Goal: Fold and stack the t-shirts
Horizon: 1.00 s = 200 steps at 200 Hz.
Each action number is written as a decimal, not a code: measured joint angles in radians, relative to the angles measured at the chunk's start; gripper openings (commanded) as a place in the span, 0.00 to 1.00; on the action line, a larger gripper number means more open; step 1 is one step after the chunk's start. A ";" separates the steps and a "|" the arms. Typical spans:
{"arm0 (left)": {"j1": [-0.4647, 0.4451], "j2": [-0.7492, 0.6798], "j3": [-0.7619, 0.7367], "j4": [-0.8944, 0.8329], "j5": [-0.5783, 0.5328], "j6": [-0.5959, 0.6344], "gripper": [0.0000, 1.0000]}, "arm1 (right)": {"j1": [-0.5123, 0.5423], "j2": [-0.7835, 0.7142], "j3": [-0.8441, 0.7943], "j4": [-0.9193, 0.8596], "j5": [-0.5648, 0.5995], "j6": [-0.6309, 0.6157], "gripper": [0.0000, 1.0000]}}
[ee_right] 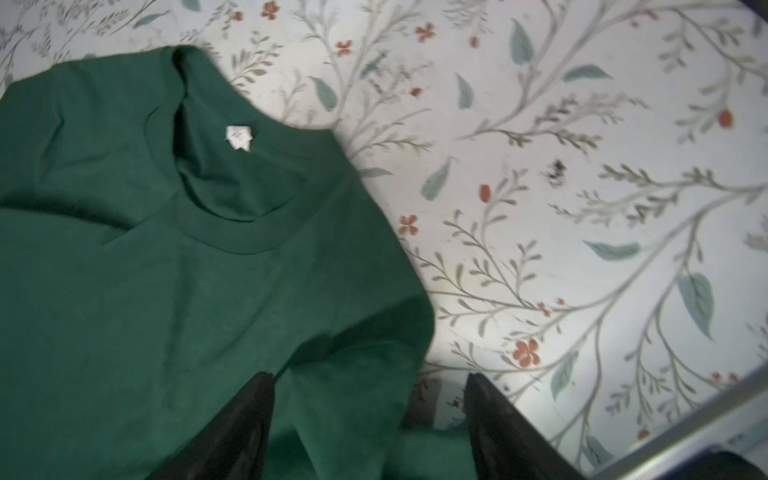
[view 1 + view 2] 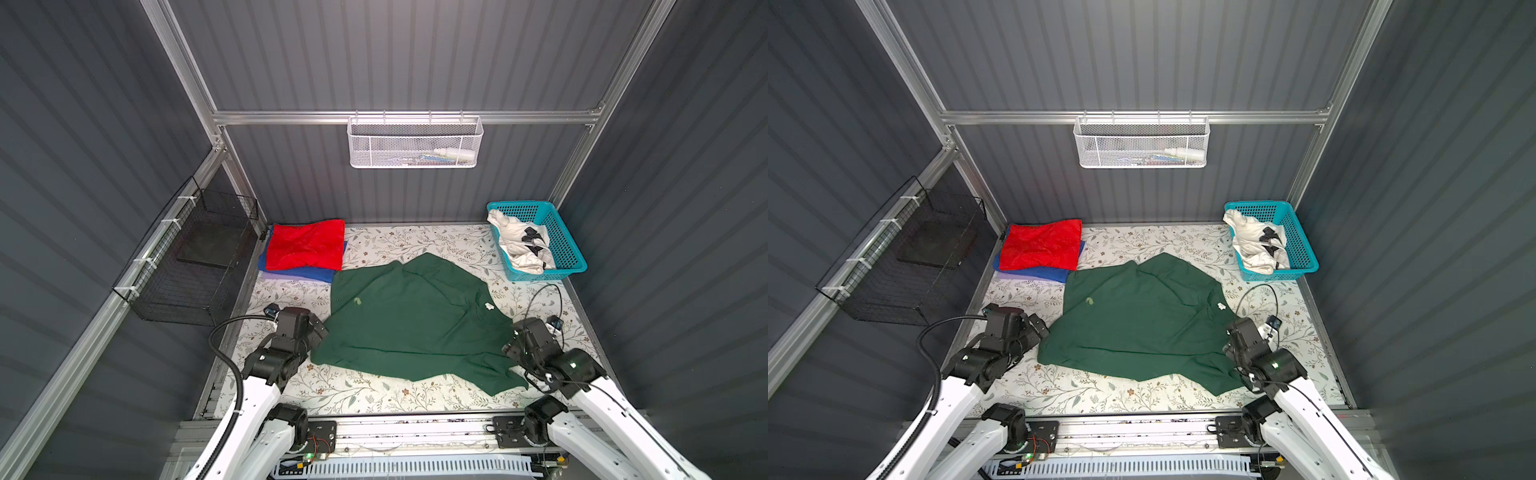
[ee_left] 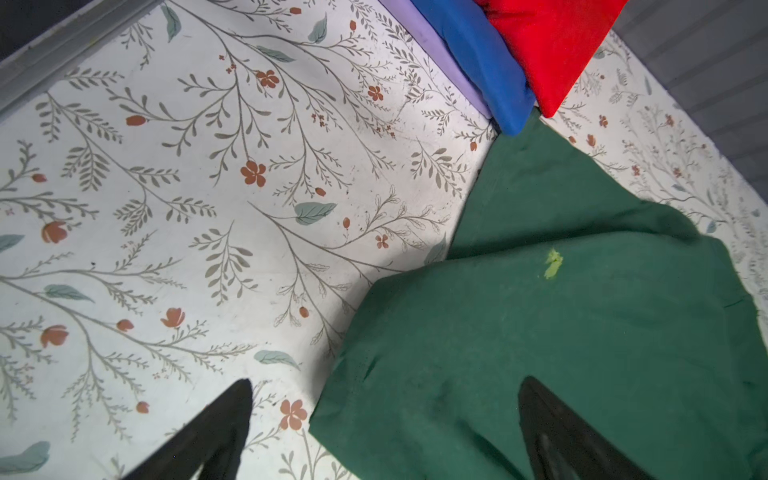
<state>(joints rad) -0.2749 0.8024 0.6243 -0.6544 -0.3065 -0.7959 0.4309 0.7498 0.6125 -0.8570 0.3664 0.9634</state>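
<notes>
A large dark green t-shirt [image 2: 411, 324] [image 2: 1138, 320] lies spread and rumpled across the middle of the floral table. At the back left a folded red t-shirt [image 2: 305, 245] rests on a folded blue one [image 2: 307, 274]. A white t-shirt with black marks [image 2: 521, 245] sits crumpled in the basket. My left gripper [image 3: 386, 382] is open at the green shirt's left hem [image 3: 561, 353], one finger over the table and one over cloth. My right gripper [image 1: 370, 376] is open at the shirt's right side near the collar [image 1: 232, 232], with a loose green fold between its fingers.
The turquoise lattice basket [image 2: 561, 245] stands at the back right corner. A black wire basket [image 2: 195, 266] hangs on the left wall and a white mesh basket [image 2: 415, 141] on the back rail. A lilac cloth [image 3: 436, 50] lies under the blue shirt.
</notes>
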 measured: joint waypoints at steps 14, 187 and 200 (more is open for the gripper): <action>0.000 0.093 0.033 0.045 0.011 0.026 1.00 | -0.007 0.147 0.086 0.075 -0.034 -0.091 0.83; 0.000 0.494 0.300 0.384 0.310 0.169 1.00 | -0.259 1.270 0.787 0.338 -0.309 -0.425 0.62; 0.000 0.482 0.300 0.378 0.307 0.169 1.00 | -0.256 1.281 0.789 0.338 -0.315 -0.429 0.55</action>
<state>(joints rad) -0.2749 1.2842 0.9245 -0.2764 0.0006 -0.6270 0.1753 2.0312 1.4010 -0.5194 0.0517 0.5346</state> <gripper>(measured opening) 0.996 0.608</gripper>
